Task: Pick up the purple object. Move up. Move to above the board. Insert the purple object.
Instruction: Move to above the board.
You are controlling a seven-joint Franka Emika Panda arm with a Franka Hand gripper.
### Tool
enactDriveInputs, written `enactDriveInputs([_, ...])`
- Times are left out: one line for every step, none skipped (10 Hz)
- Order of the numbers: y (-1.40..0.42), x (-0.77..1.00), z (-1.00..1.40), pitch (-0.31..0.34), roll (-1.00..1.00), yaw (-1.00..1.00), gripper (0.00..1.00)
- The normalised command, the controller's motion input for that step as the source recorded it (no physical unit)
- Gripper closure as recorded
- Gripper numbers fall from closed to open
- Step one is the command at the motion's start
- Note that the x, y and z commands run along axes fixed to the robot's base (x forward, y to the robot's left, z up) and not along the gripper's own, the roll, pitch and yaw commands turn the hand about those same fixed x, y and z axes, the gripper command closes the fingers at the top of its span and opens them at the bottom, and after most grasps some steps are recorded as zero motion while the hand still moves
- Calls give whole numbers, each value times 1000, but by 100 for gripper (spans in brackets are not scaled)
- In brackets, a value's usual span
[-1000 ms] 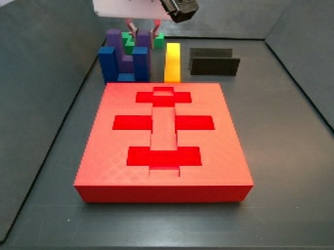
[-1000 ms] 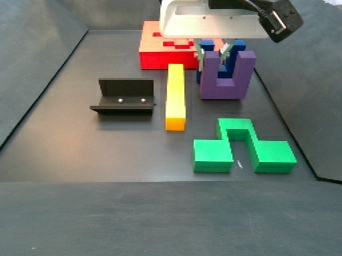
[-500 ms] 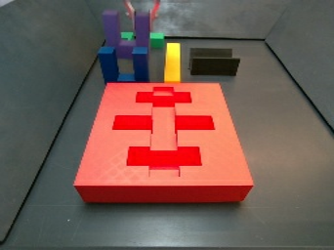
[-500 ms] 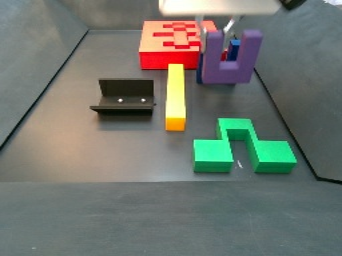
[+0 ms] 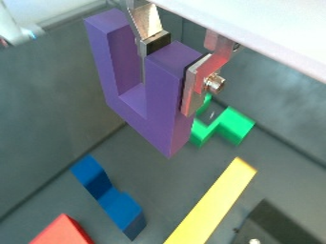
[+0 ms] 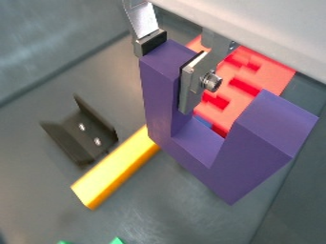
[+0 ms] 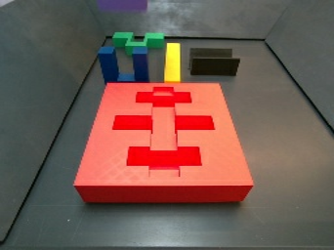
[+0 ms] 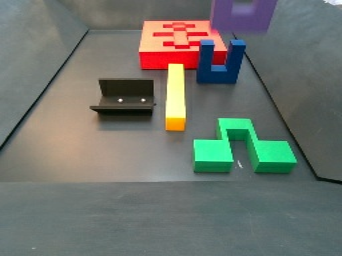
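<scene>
purple object [image 5: 133,91] matte purple | pincer [image 5: 178,59] silver, dark pads, aloft clamping it | board [image 7: 164,142] red

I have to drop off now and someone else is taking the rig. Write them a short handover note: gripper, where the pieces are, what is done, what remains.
Gripper: shut on one prong of the purple object, holding it in the air, prongs up.
Board: flat on the floor, recesses empty.
Blue block, yellow bar, green block and fixture are on the floor, untouched.
Done: pick-up and most of the lift; in both side views the purple object is at the top edge.
Left: move above the board, insert.
</scene>
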Motion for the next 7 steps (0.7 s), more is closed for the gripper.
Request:
enactDriveInputs([1,52,709,96,11,-2,100])
enactDriveInputs([-1400,326,267,229,62,27,100])
enactDriveInputs([-1400,333,235,198,84,35,100])
enactDriveInputs([-1400,351,238,216,82,29,100])
enactDriveInputs([-1400,377,237,205,31,11,100])
enactDriveInputs([-1400,395,242,183,-9,9,100])
enactDriveInputs([-1400,405,250,160,27,18,100])
